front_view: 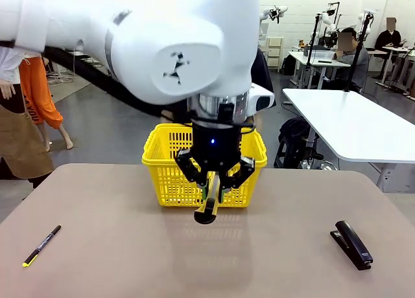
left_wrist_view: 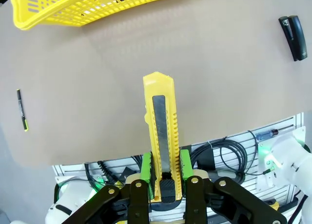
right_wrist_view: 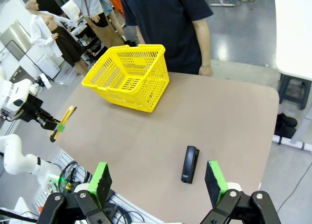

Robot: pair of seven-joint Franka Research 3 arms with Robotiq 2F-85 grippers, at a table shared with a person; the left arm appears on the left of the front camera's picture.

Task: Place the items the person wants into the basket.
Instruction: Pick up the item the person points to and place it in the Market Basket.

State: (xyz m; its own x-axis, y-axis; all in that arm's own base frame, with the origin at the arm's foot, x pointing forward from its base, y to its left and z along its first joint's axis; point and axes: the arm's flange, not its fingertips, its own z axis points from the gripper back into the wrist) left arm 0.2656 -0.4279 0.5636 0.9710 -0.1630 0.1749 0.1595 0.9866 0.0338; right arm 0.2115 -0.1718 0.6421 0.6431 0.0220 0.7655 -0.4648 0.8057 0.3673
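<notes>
Looking across the table (front_view: 97, 246) from the front, the left gripper (front_view: 214, 189) hangs above the tabletop just in front of the yellow basket (front_view: 170, 176), its green pads clamped on the yellow-and-black utility knife (front_view: 209, 207), which points down at a slant. The basket stands on the far middle of the table, a thin black pen (front_view: 42, 245) with a yellow tip lies near the left edge, and a black stapler (front_view: 352, 244) lies toward the right. From the left wrist, the left gripper (left_wrist_view: 165, 177) pinches the utility knife (left_wrist_view: 161, 131) near its black end, the yellow body reaching out over the bare table; the basket (left_wrist_view: 87, 7) shows at the top edge, the pen (left_wrist_view: 22, 110) at the left and the stapler (left_wrist_view: 293, 36) at the upper right. From the right wrist, the right gripper (right_wrist_view: 158, 182) has its jaws spread wide and holds nothing, with the stapler (right_wrist_view: 189, 163) lying on the table beyond its fingers. Farther off, the basket (right_wrist_view: 127, 77) sits near the person (right_wrist_view: 168, 24) in a dark navy T-shirt at the far side, one hand (right_wrist_view: 205, 70) at the table's edge, while the utility knife (right_wrist_view: 63, 122) hangs in the left gripper (right_wrist_view: 56, 131) well apart from the basket.
</notes>
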